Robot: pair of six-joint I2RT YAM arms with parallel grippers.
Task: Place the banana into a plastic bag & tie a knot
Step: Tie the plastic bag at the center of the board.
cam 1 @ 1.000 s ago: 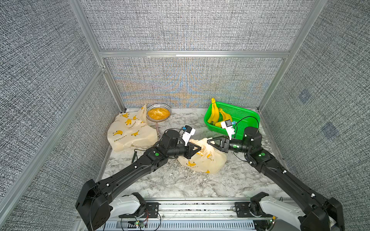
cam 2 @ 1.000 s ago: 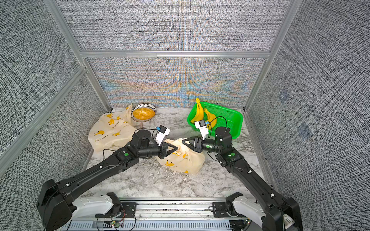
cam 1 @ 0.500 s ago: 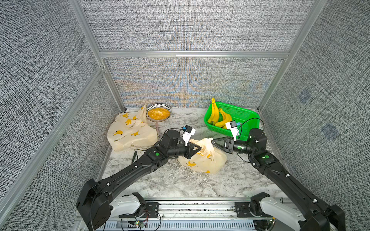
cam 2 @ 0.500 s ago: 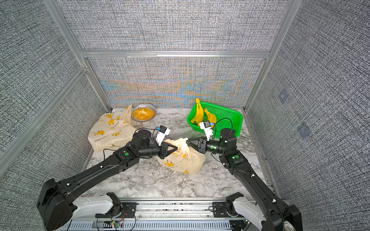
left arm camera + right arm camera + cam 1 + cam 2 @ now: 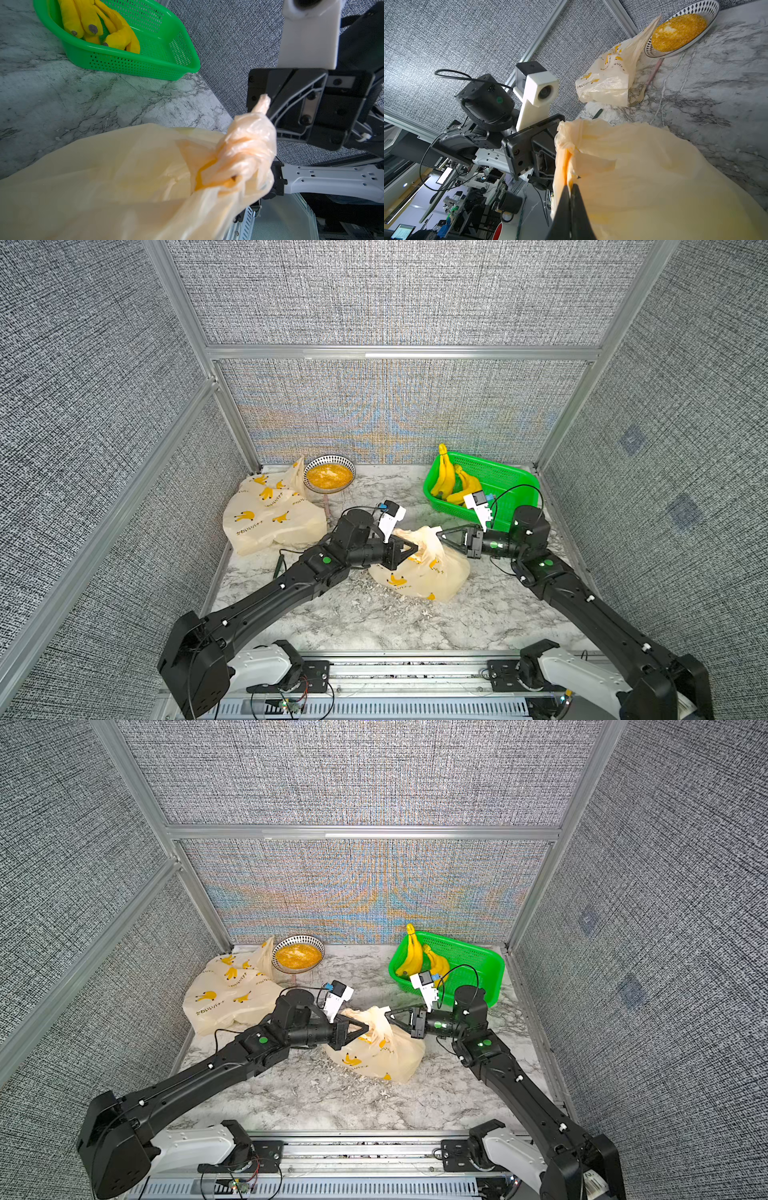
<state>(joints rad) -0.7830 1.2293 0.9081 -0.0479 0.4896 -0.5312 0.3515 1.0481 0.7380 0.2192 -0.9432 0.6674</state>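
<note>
The bag (image 5: 419,576) lies near the middle of the table (image 5: 374,626), its body slumped flat and its gathered neck raised on the side toward the back edge. The neck is twisted into a loose knot (image 5: 245,149). Just under it, through the plastic, shows what I take for the banana (image 5: 207,180), though the film blurs it.

The left gripper (image 5: 415,548) is clamped tight on the neck at the left side of the knot, its tip sunk into the folds. The right gripper (image 5: 439,536) meets it from the opposite side, jaws pressed nearly together, and seems to pinch the thin tail (image 5: 262,102) that sticks out of the knot.

So the knot sits between the two tips, and the tail's long axis runs along the line joining them, left to right across the table. Pulling apart along that line looks like what would cinch it. The left tip is the nearer to the bag's body.

In the back right corner a green basket (image 5: 511,479) holds spare bananas (image 5: 446,481). Near the back left corner lies a second bag (image 5: 270,516) with a bowl (image 5: 351,472) just beside it
</note>
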